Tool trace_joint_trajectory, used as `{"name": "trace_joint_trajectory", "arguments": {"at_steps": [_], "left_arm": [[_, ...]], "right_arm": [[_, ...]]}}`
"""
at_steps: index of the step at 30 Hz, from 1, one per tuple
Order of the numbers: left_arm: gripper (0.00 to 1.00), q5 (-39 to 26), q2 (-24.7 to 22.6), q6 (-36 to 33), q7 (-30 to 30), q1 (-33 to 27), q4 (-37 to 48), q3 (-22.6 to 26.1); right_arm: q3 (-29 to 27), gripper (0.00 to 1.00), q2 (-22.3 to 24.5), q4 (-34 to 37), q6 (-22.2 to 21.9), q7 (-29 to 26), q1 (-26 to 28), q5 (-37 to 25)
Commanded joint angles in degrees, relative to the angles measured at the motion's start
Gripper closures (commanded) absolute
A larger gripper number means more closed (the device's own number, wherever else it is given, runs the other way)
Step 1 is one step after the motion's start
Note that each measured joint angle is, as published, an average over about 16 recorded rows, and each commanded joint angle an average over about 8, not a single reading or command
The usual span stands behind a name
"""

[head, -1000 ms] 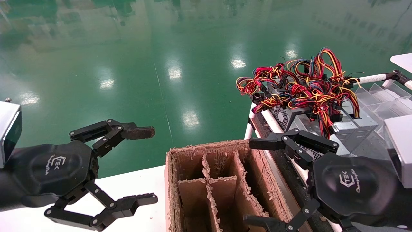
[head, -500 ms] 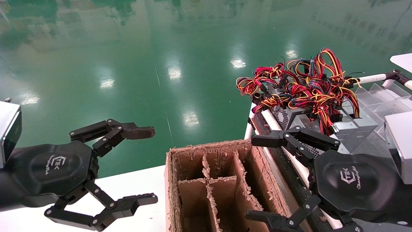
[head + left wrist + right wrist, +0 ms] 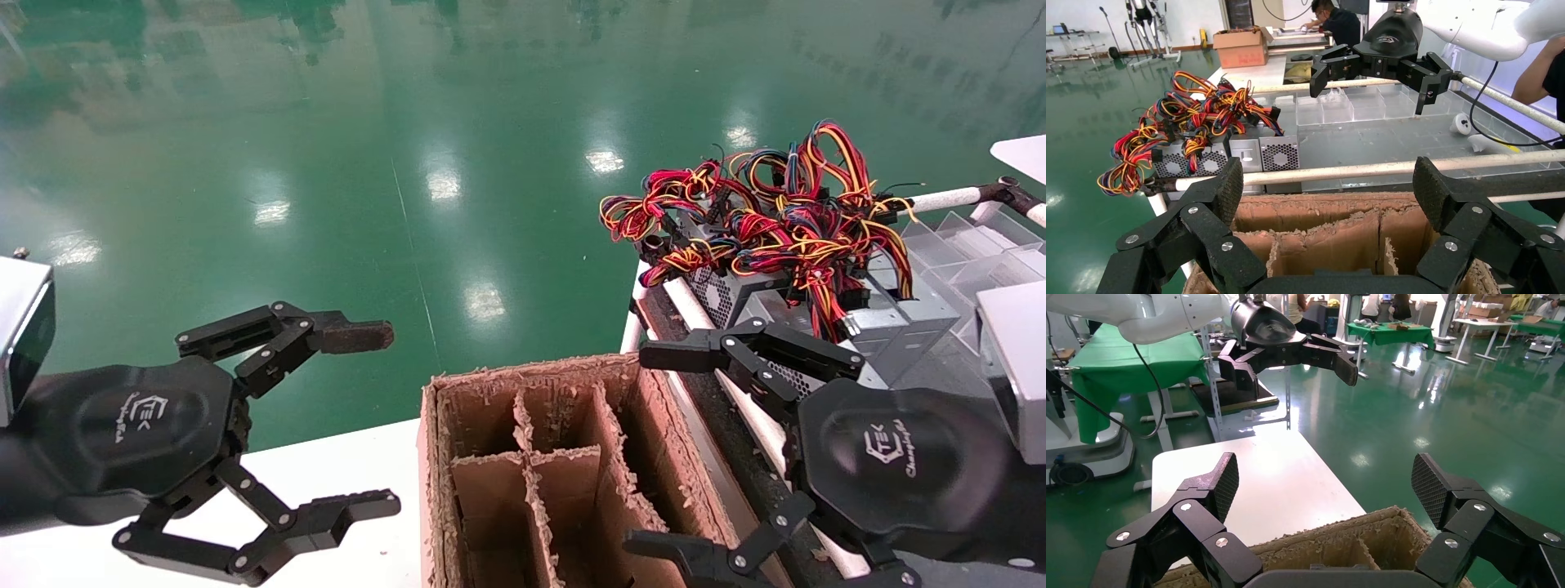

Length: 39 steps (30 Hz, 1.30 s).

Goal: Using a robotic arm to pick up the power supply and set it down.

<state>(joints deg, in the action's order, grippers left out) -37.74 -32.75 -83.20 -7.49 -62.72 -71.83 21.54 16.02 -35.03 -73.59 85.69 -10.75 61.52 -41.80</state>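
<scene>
1. Right gripper [image 3: 670, 457], lower right of the head view: jaws spread wide, holding nothing.
2. Left gripper [image 3: 372, 420], lower left: jaws wide, empty, parked.
3. Power supply [image 3: 887, 322] sits upper right, ungrasped.
4. Pickup and set-down both remain.

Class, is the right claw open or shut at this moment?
Open. The right claw has its fingers spread wide apart over the cardboard box, holding nothing.

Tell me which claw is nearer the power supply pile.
Right. The right claw hangs open beside the power supply pile, its upper finger just short of the nearest grey box. The left claw hangs open left of the cardboard box, far from the pile.
</scene>
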Motion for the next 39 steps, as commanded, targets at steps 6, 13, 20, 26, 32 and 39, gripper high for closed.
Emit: {"name": "trace_joint_trajectory", "arguments": {"at_steps": [6,13,20,26,32,39], "left_arm": [[0.00,0.0,0.0,0.0,0.0,0.0,0.0,0.0],[0.00,0.0,0.0,0.0,0.0,0.0,0.0,0.0],[0.00,0.0,0.0,0.0,0.0,0.0,0.0,0.0],[0.00,0.0,0.0,0.0,0.0,0.0,0.0,0.0],[0.00,0.0,0.0,0.0,0.0,0.0,0.0,0.0],[0.00,0.0,0.0,0.0,0.0,0.0,0.0,0.0]], "right_arm": [[0.0,0.00,0.0,0.0,0.0,0.0,0.0,0.0],[0.0,0.00,0.0,0.1,0.0,0.0,0.0,-0.1],[0.0,0.00,0.0,0.1,0.0,0.0,0.1,-0.1],[0.0,0.00,0.0,0.1,0.0,0.0,0.1,-0.1],[0.0,0.00,0.0,0.1,0.0,0.0,0.1,-0.1],[0.0,0.00,0.0,0.1,0.0,0.0,0.1,-0.1]]}}
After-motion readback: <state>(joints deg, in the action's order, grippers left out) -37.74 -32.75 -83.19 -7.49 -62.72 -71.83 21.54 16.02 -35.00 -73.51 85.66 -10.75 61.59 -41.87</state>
